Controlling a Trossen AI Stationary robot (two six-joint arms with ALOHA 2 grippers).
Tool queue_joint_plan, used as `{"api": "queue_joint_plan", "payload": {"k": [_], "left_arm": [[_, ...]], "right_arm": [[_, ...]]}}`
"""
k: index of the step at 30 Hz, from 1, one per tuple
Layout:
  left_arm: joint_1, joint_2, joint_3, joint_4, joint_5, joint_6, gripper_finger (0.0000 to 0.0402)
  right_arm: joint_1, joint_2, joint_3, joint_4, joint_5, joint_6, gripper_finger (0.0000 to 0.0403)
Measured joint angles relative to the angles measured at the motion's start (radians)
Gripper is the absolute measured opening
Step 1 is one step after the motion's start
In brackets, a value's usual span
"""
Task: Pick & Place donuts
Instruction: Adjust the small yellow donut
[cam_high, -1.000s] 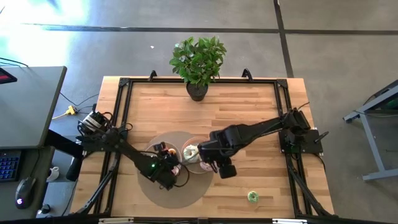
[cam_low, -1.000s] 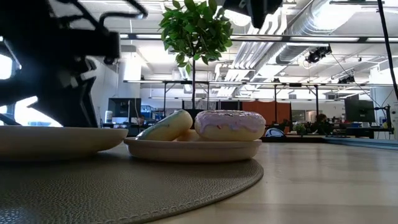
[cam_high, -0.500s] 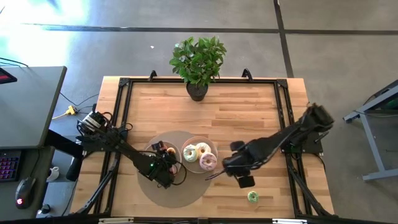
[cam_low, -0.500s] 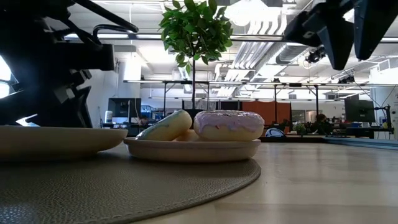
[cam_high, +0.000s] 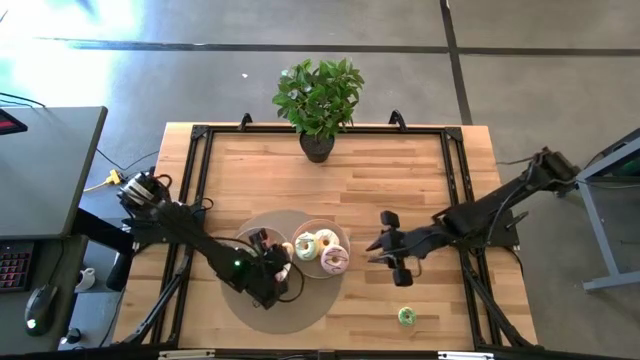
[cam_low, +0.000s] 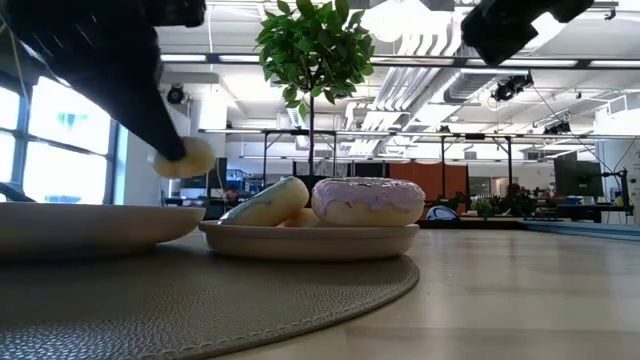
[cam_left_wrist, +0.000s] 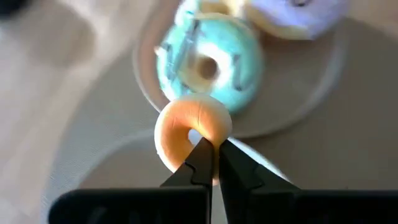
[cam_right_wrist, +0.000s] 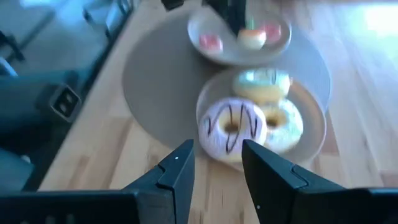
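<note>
A small yellow-orange mini donut (cam_left_wrist: 189, 127) hangs above the left beige plate (cam_low: 90, 225), with my left gripper (cam_left_wrist: 211, 155) shut on it. Two more mini donuts, pink (cam_right_wrist: 211, 42) and red (cam_right_wrist: 272, 31), lie on that plate. The right plate (cam_high: 343, 236) holds three larger donuts: pink-iced (cam_right_wrist: 231, 127), white-green (cam_left_wrist: 202, 62) and cream (cam_right_wrist: 283, 124). My right gripper (cam_high: 395, 245) hovers open over bare wood right of that plate. A green mini donut (cam_high: 406, 316) lies flat on the table near the front edge. My left gripper pinches the mini donut's ring wall (cam_left_wrist: 208, 134) between its two fingers. One fingertip (cam_left_wrist: 200, 149) sits at the hole and the other is outside the ring. The fingers come from above, slanting down. The donut (cam_low: 185, 158) hangs at their tips, clear of the left plate.
Both plates sit on a round grey-brown mat (cam_high: 250, 315) at the table's front middle. A potted plant (cam_high: 318, 100) stands at the far edge. Bare wood lies right of the mat and behind it.
My left gripper has shut on the mini donut and lifted it off the left plate. My right gripper has drawn back from over the right plate toward the table's right edge, still open. The larger donuts stay on their plate.
</note>
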Motion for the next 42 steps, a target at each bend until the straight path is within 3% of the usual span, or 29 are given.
{"api": "queue_joint_plan", "payload": {"k": [5, 9, 12, 17, 19, 21, 24, 28, 36, 39, 42], "left_arm": [[-0.012, -0.092, 0.001, 0.003, 0.193, -0.017, 0.0006], [-0.032, -0.164, 0.001, 0.070, 0.255, -0.005, 0.0003], [-0.054, -0.207, 0.001, 0.118, 0.217, 0.018, 0.0002], [-0.113, -0.250, 0.001, 0.229, 0.007, 0.118, 0.0002], [-0.129, -0.249, 0.001, 0.288, -0.034, 0.168, 0.0002], [-0.132, -0.248, 0.000, 0.335, -0.038, 0.203, 0.0001], [-0.126, -0.248, 0.000, 0.376, -0.034, 0.221, 0.0001], [-0.093, -0.248, 0.000, 0.424, -0.016, 0.255, 0.0001], [-0.087, -0.248, 0.000, 0.444, -0.003, 0.245, 0.0001], [-0.087, -0.248, 0.000, 0.441, -0.014, 0.246, 0.0001], [-0.088, -0.248, 0.000, 0.444, -0.025, 0.246, 0.0001]], "right_arm": [[-0.002, -0.107, -0.113, 0.129, -0.054, -0.071, 0.0130], [-0.010, -0.162, -0.172, 0.259, -0.054, -0.168, 0.0130], [-0.021, -0.174, -0.193, 0.357, -0.054, -0.239, 0.0130], [-0.069, -0.109, -0.193, 0.516, -0.057, -0.414, 0.0130], [-0.104, -0.045, -0.193, 0.615, -0.070, -0.478, 0.0130], [-0.148, 0.040, -0.190, 0.758, -0.120, -0.520, 0.0130], [-0.212, 0.167, -0.147, 0.882, -0.279, -0.525, 0.0130], [-0.261, 0.316, -0.022, 0.866, -0.446, -0.520, 0.0130], [-0.289, 0.498, 0.273, 0.621, -0.484, -0.541, 0.0130], [-0.287, 0.520, 0.319, 0.503, -0.545, -0.542, 0.0130], [-0.278, 0.521, 0.329, 0.527, -0.591, -0.551, 0.0130]]}}
